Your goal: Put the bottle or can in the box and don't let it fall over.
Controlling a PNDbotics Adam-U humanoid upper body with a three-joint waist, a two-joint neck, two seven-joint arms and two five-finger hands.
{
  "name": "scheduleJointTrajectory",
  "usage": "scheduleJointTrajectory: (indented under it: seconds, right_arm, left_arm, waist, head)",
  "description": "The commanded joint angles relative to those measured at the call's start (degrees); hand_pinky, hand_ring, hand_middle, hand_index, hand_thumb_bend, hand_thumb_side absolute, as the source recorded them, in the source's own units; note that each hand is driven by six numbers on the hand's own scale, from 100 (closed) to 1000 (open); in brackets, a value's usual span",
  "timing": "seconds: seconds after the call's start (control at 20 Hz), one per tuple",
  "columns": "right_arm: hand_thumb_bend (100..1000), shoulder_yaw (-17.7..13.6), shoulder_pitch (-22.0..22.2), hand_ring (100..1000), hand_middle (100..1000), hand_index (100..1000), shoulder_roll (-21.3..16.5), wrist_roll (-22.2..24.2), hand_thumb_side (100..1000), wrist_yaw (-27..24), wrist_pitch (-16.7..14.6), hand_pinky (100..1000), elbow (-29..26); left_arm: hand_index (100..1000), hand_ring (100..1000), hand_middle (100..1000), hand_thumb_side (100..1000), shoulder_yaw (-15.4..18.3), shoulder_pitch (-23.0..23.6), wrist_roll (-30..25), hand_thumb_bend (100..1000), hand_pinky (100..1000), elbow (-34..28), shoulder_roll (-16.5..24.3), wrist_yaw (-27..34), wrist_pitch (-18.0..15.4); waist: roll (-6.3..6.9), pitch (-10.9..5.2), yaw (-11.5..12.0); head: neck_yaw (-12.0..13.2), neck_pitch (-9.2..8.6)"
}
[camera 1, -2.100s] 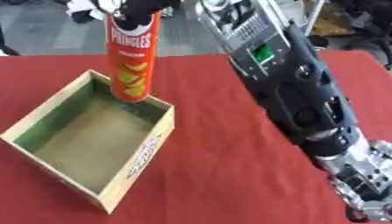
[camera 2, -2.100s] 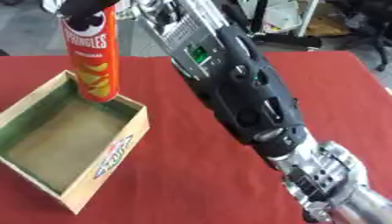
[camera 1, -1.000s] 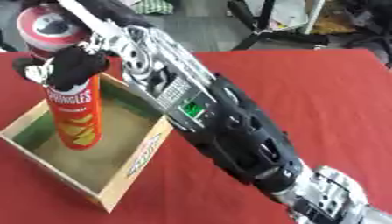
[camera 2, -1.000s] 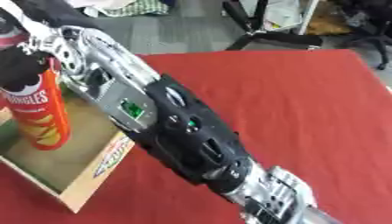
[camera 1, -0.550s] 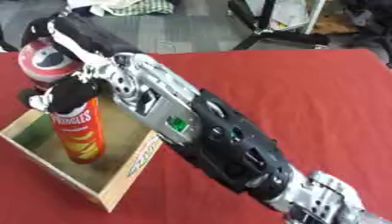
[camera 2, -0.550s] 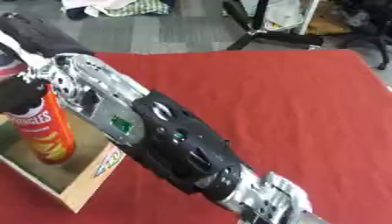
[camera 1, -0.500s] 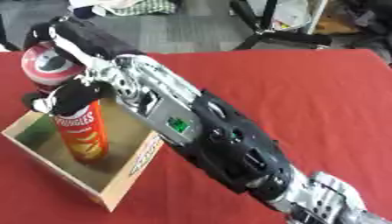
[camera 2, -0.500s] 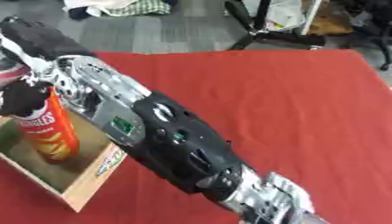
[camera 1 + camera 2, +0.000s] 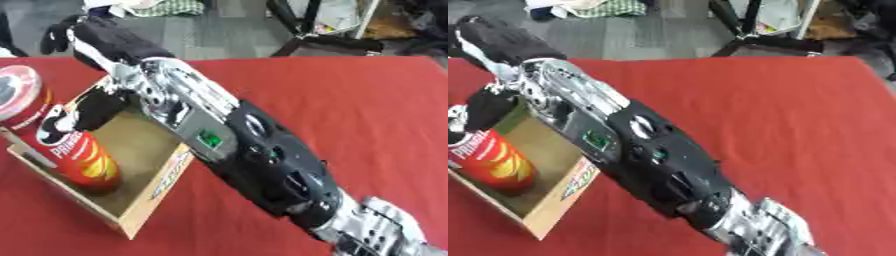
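Observation:
A red Pringles can (image 9: 74,150) with a red-and-white lid leans over to the left inside the shallow cardboard box (image 9: 162,182), near its front left wall. My right arm reaches across from the lower right to the box. My right hand (image 9: 109,42) is above and behind the can, with its black fingers stretched out away from it. Only the thumb (image 9: 92,110) lies against the can's upper side. Nothing is curled round the can. My left hand shows in no view.
The box sits at the left of a red-covered table (image 9: 350,115), close to the left edge. Beyond the table's far edge are a grey floor, black chair legs (image 9: 306,35) and a heap of cloth (image 9: 149,6).
The can has come down into the box and leans over to the left. My right hand's fingers have come off the can's top and spread upward.

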Motion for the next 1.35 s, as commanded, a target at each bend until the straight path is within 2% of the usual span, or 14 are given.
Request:
scheduleJointTrajectory:
  seconds: [0.05,0.2,0.25,0.3,0.35,0.55,0.6,0.65,0.75,1.1,1.25,1.35]
  right_arm:
    - [534,-2.56,-1.02,777,740,767,-1.52,-1.88,246,-1.83,1.16,629,-3.40]
    - [499,-4.89,-1.25,775,740,765,-3.69,-4.09,245,-4.56,2.74,622,-6.48]
    - [351,-6.08,-1.28,771,740,760,-4.73,-5.19,287,-5.68,3.37,613,-7.74]
    - [323,-7.32,-1.20,767,737,751,-5.93,-6.47,285,-7.04,4.04,609,-9.12]
    - [429,-8.46,-1.02,766,735,750,-7.28,-7.75,263,-8.51,4.77,608,-10.41]
    - [329,-12.02,0.49,759,734,735,-12.96,-12.35,307,-13.96,7.48,595,-14.05]
    - [329,-12.87,1.10,759,734,735,-14.34,-13.52,307,-15.23,8.00,595,-14.75]
    - [267,-13.51,1.75,757,731,725,-15.87,-14.61,354,-16.02,8.40,590,-15.33]
    - [224,-14.60,3.21,760,739,726,-18.70,-16.61,386,-18.03,8.92,591,-16.41]
    - [165,-19.06,10.01,749,732,711,-27.79,-23.69,395,-23.43,10.80,578,-18.20]
    - [125,-20.96,13.02,743,726,703,-30.88,-26.75,400,-26.06,11.61,568,-18.45]
    - [130,-21.96,14.93,752,741,708,-32.50,-28.70,408,-27.83,12.05,570,-18.45]
  left_arm:
    - [699,823,780,422,0.56,-0.09,0.12,659,818,-1.09,1.60,-0.19,0.03]
    - [699,823,780,422,0.57,0.05,0.14,659,818,-1.09,1.77,-0.29,0.05]
    - [699,823,780,422,0.60,0.12,0.15,659,818,-1.10,1.83,-0.34,0.05]
    - [699,823,780,422,0.63,0.18,0.18,662,818,-1.10,1.88,-0.38,0.06]
    - [699,823,780,422,0.66,0.25,0.20,659,818,-1.10,1.92,-0.43,0.07]
    - [699,823,780,421,0.77,0.44,0.33,661,819,-1.12,2.06,-0.60,0.11]
    - [699,823,780,421,0.80,0.47,0.36,661,819,-1.14,2.11,-0.63,0.11]
    - [699,822,779,421,0.82,0.49,0.38,662,819,-1.15,2.17,-0.67,0.12]
    - [699,822,779,421,0.88,0.55,0.45,662,819,-1.18,2.26,-0.74,0.14]
    - [700,822,778,420,1.04,0.81,0.62,662,819,-1.19,2.55,-0.88,0.19]
    - [700,821,778,420,1.06,0.81,0.65,663,819,-1.19,2.69,-0.92,0.18]
    - [700,821,778,420,1.06,0.79,0.65,664,818,-1.19,2.75,-0.95,0.18]
  waist:
    - [0.54,-1.58,-0.14]
    - [0.58,-1.93,-0.46]
    - [0.61,-2.02,-0.62]
    - [0.63,-2.07,-0.73]
    - [0.64,-2.11,-0.84]
    - [0.70,-2.24,-1.26]
    - [0.72,-2.26,-1.35]
    - [0.75,-2.28,-1.47]
    - [0.79,-2.31,-1.71]
    - [1.16,-2.25,-2.39]
    - [1.27,-2.25,-2.53]
    - [1.32,-2.27,-2.61]
  head:
    - [0.33,0.08]
    - [0.71,0.32]
    - [0.81,0.38]
    - [0.90,0.47]
    - [1.05,0.59]
    - [1.71,0.59]
    - [1.85,0.60]
    - [2.02,0.58]
    - [2.28,0.51]
    - [2.89,0.27]
    - [3.20,0.17]
    - [3.28,0.11]
